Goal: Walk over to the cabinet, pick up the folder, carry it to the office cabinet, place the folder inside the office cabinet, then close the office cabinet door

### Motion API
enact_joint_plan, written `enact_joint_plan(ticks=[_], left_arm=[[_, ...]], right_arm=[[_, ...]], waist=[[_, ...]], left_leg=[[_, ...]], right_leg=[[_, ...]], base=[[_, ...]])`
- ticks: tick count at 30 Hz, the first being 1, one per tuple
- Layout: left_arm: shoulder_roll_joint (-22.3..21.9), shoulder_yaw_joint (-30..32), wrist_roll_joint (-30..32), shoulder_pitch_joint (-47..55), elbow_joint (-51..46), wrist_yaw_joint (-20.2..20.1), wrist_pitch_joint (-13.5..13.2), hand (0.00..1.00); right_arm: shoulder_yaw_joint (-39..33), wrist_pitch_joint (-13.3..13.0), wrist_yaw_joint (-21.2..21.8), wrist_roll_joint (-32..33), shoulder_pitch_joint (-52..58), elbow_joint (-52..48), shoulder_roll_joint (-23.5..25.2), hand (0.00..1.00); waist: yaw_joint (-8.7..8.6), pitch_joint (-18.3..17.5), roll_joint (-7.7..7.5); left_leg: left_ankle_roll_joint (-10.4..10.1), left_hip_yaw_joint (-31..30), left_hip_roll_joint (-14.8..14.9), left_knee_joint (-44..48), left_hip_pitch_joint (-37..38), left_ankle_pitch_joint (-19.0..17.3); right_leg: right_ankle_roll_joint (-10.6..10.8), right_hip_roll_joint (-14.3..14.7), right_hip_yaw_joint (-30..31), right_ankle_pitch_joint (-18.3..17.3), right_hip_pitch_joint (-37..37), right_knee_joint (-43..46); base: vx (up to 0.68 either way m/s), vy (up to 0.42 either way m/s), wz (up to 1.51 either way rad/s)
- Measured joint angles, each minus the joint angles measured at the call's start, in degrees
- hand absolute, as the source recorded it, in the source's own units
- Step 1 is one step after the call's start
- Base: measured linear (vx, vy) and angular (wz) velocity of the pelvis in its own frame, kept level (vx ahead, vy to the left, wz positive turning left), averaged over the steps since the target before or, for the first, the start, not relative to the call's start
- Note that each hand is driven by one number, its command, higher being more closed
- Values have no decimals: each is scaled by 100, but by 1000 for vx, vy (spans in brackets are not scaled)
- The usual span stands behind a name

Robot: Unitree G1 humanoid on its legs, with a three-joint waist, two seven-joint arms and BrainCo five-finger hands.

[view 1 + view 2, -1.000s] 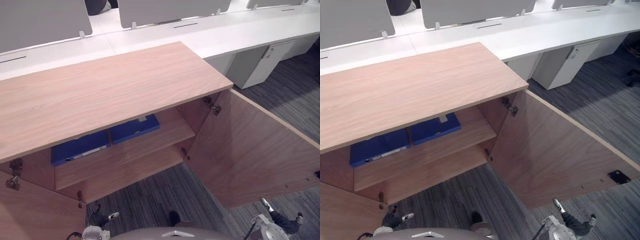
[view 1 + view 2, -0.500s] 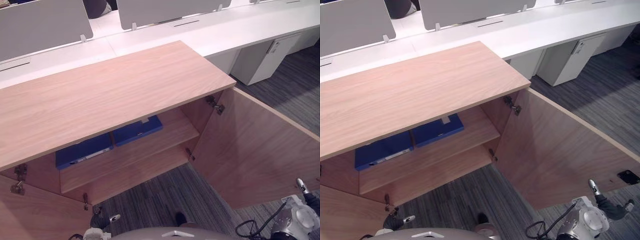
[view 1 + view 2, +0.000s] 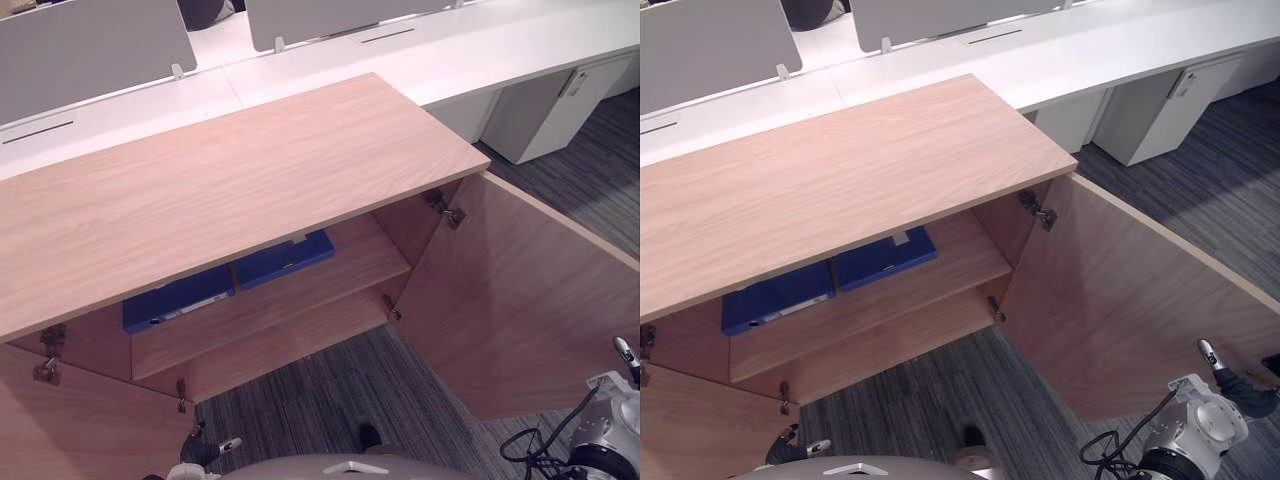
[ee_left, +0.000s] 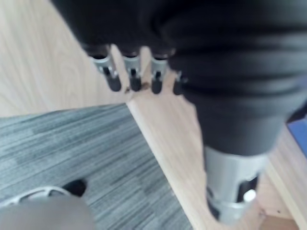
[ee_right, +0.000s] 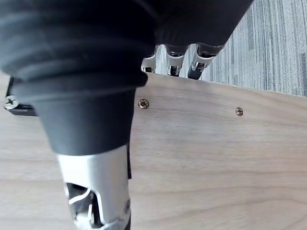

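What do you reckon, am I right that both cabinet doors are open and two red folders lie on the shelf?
Not quite. The folders are blue, not red, as the left eye view shows. The rest holds: both cabinet doors are open, and the two folders lie on the shelf.

Both eyes overlook the cabinet [image 3: 230, 190]; wrist cameras sit close.

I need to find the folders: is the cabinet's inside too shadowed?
Left eye view: the cabinet top shades the shelf, but both blue folders stand out. Right eye view: the open door has an evenly lit inner face, without glare.
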Motion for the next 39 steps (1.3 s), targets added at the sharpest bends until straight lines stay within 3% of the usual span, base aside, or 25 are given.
enact_joint_plan(ticks=[7,13,23,28,39], left_arm=[[0,-3,21,-8,-3,-1,-5,0],[44,-13,122,-31,-29,-4,-12,0],[137,-125,290,-140,-39,-4,-41,0],[173,-125,352,-176,-33,0,-41,0],[126,-369,594,-458,90,20,-4,0]], right_arm=[[358,-4,-15,-6,105,-78,60,0],[730,-99,-25,-45,576,-790,624,0],[1439,-212,-27,-460,1383,-1576,1232,0],[1961,-237,-11,-645,1827,-1934,1478,0],[4151,-220,63,-688,2975,-2460,1677,0]], waist=[[-55,28,-38],[-151,88,-131],[-158,165,-306],[-152,173,-414],[-99,131,-556]], left_leg=[[-1,2,7,0,2,1],[0,22,21,0,11,9],[15,116,14,-125,98,146],[-11,115,23,-161,101,197],[-61,-95,98,-261,11,286]], right_leg=[[23,5,1,32,17,-51],[28,21,15,52,9,-88],[39,29,22,160,-15,-94],[-53,31,-35,185,-67,-95],[-92,96,-344,406,-278,-87]], base=[[-41,-36,0],[-58,-45,-2],[-86,-49,-6],[-111,-59,-9],[-81,-55,-22]])
